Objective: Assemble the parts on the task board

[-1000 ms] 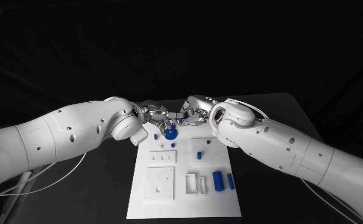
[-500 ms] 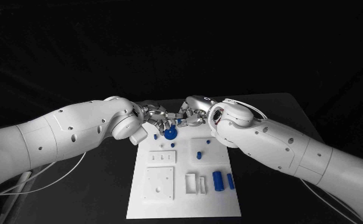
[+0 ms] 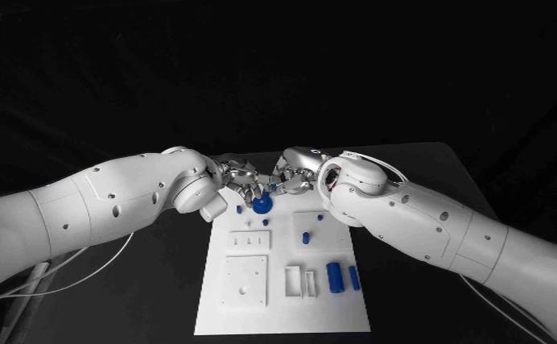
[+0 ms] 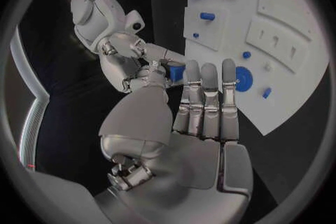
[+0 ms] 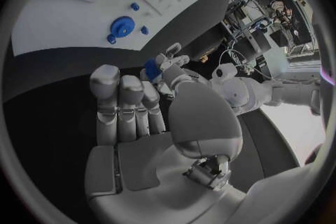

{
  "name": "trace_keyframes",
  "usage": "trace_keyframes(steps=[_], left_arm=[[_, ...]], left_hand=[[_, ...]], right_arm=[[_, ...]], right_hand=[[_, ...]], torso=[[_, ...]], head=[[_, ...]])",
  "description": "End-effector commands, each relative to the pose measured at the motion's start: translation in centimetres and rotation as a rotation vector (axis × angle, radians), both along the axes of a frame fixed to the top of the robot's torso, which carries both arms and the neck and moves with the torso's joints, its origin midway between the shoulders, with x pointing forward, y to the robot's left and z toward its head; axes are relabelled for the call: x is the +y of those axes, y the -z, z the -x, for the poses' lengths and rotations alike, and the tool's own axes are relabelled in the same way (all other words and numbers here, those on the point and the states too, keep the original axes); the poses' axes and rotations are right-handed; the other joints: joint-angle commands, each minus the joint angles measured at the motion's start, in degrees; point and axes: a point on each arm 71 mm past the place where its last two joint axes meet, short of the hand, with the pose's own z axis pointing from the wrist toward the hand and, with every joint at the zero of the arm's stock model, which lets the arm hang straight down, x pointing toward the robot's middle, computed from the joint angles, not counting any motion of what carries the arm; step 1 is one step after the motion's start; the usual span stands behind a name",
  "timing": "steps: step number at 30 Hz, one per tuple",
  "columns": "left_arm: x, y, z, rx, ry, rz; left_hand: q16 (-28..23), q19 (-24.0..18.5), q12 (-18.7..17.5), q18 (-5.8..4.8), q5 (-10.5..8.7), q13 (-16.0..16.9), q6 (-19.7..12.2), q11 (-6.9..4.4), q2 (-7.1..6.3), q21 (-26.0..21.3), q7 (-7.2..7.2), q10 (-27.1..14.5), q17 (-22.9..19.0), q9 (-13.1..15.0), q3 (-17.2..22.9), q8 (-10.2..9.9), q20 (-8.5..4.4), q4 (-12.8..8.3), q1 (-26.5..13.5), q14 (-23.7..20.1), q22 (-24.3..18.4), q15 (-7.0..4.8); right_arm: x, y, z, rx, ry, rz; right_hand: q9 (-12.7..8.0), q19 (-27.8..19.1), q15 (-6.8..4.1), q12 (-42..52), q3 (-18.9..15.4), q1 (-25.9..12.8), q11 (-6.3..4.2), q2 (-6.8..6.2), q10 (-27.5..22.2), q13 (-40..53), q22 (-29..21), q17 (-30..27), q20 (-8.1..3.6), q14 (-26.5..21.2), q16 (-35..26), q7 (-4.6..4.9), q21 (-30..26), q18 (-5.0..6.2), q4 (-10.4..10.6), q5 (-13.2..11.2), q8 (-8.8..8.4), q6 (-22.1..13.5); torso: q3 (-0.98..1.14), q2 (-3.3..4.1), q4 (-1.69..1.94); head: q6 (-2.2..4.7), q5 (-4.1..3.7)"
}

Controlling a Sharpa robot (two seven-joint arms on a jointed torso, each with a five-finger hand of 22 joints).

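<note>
– Where are the two hands?

– Both sit over the table (image 3: 162, 279) at the 12 o'clock end of the task board (image 3: 278, 312), knuckle to knuckle. The left hand (image 3: 236, 181) comes in from 9 o'clock and the right hand (image 3: 297, 178) from 3 o'clock.

– Is either of them holding anything?

– There is a small blue piece (image 4: 175, 72) up between them, off the board. The left wrist view shows it at the right hand, just beyond the left hand's fingertips, with the left fingers straight and side by side.

– And the right hand?

– Its fingertips reach in and touch the same piece. Its fingers lie fairly straight and its thumb stands off from them. Whether it truly grips the piece or only rests on it, I cannot tell.

– What is on the board itself?

– A blue gear (image 3: 262, 205) lies flat near the 12 o'clock edge, just below the two hands. A little blue peg (image 3: 239, 209) stands at its 9 o'clock and another small one (image 3: 265, 221) at its 6 o'clock.

– Further down?

– A short blue pin (image 3: 307, 238) stands near the middle. Toward 5 o'clock a thick blue cylinder (image 3: 333, 277) lies beside a thinner blue bar (image 3: 352, 278), close together, both pointing 12 to 6
</note>
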Motion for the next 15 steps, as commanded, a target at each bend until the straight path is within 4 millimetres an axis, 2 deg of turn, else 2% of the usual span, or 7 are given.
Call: trace_keyframes(steps=[1, 8, 15], left_arm=[[-0.2, 0.04, 0.05, 0.007, 0.013, -0.008], [-0.3, 0.05, 0.04, 0.009, 0.013, -0.011], [-0.54, 0.09, 0.12, 0.016, 0.024, -0.013]], left_hand=[[-0.4, -0.2, -0.24, -0.26, -0.2, -0.09, -0.24, -0.07, 0.08, -0.21, -0.11, -0.33, -0.07, -0.12, -0.09, -0.09, 0.28, -0.45, 0.62, -0.36, 0.1, 0.0], [-0.43, -0.19, -0.32, -0.27, -0.13, -0.15, -0.2, -0.08, 0.4, -0.32, -0.12, -0.35, -0.11, -0.31, -0.2, -0.18, 0.29, -0.82, 0.89, -0.38, 0.12, 0.01], [-0.47, -0.17, -0.44, -0.3, 0.15, -0.23, -0.06, -0.17, 1.74, -0.42, -0.22, -0.35, -0.14, -0.73, 0.32, -0.4, 0.25, -1.89, 2.22, -0.36, 0.18, -0.05]], right_arm=[[0.17, 0.05, 0.07, -0.001, -0.007, 0.02], [0.29, 0.07, 0.1, 0.002, -0.009, 0.023], [0.45, 0.13, 0.09, 0.005, -0.01, 0.027]], right_hand=[[0.11, 3.24, -0.26, -0.25, -0.29, 0.01, -0.01, 0.07, -0.26, -0.05, 4.85, -0.05, -0.47, 0.12, -0.19, 0.12, -0.24, -0.78, 0.16, 0.24, 0.27, 0.19], [0.11, 3.24, -0.26, -0.25, -0.29, 0.01, -0.01, 0.07, -0.26, -0.05, 4.85, -0.05, -0.47, 0.12, -0.19, 0.12, -0.24, -0.78, 0.16, 0.24, 0.27, 0.19], [0.11, 3.24, -0.26, -0.25, -0.29, 0.01, -0.01, 0.07, -0.26, -0.05, 4.85, -0.05, -0.47, 0.12, -0.19, 0.12, -0.24, -0.78, 0.16, 0.24, 0.27, 0.19]], torso=[[0.01, -0.01, 0.01], [0.0, 0.03, 0.06], [0.01, 0.04, 0.08]], head=[[0.0, -0.03], [0.03, -0.09], [-0.06, -0.09]])
